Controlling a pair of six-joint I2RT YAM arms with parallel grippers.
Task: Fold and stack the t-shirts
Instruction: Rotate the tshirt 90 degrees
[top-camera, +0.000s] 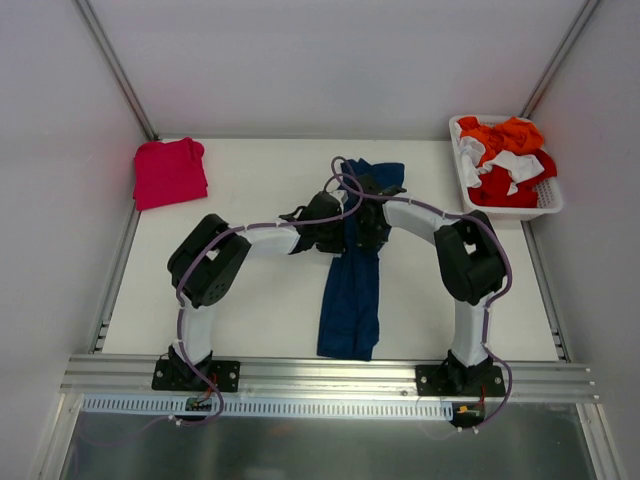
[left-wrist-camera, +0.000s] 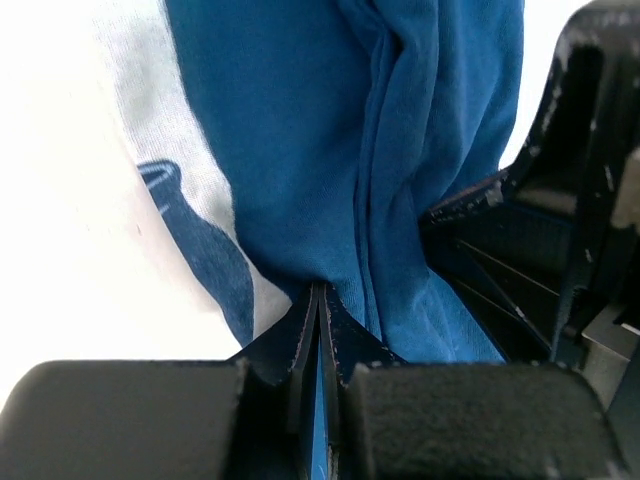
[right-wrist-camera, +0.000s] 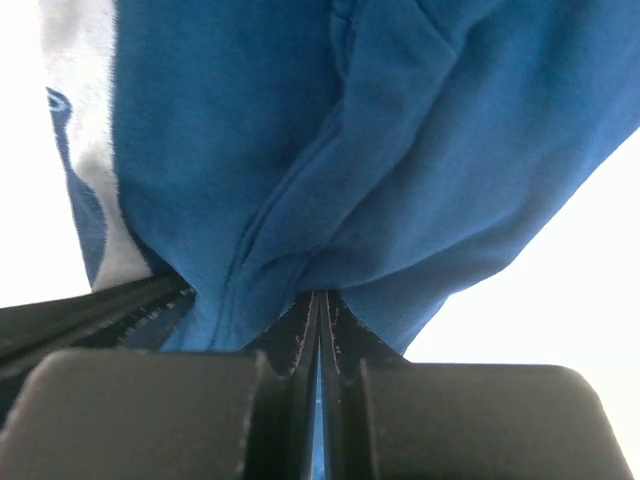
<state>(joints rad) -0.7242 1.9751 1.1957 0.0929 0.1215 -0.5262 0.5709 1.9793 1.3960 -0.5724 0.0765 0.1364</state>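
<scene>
Left arm (top-camera: 208, 268): rises from the near left edge of the table (top-camera: 270, 310), folds at the elbow, then reaches right toward the middle. Right arm (top-camera: 468, 262): rises from the near right edge, folds the same way, then reaches left. Both wrists close together over the middle of the table, almost touching.

Left gripper (top-camera: 325, 222): pressed tight, with a fold of the blue t-shirt (top-camera: 350, 290) pinched between the fingers. From the left wrist, fingertips (left-wrist-camera: 305, 325) flat together, blue cloth bunching up out of them.

Right gripper (top-camera: 366, 218): also pressed tight on the blue t-shirt, just right of the other one. From the right wrist, fingertips (right-wrist-camera: 335, 325) flat together, thick blue folds spreading up from them.

Blue t-shirt: in the middle of the table, pulled into a long thin strip. Far end crumpled just past the grippers; near end almost at the near edge.

Red-pink t-shirt (top-camera: 170, 172): in the far left corner of the table, folded in a small flat heap, well apart from both arms.

Far right corner: a white basket (top-camera: 548, 210) filled with orange, red and white clothes (top-camera: 505, 160).
</scene>
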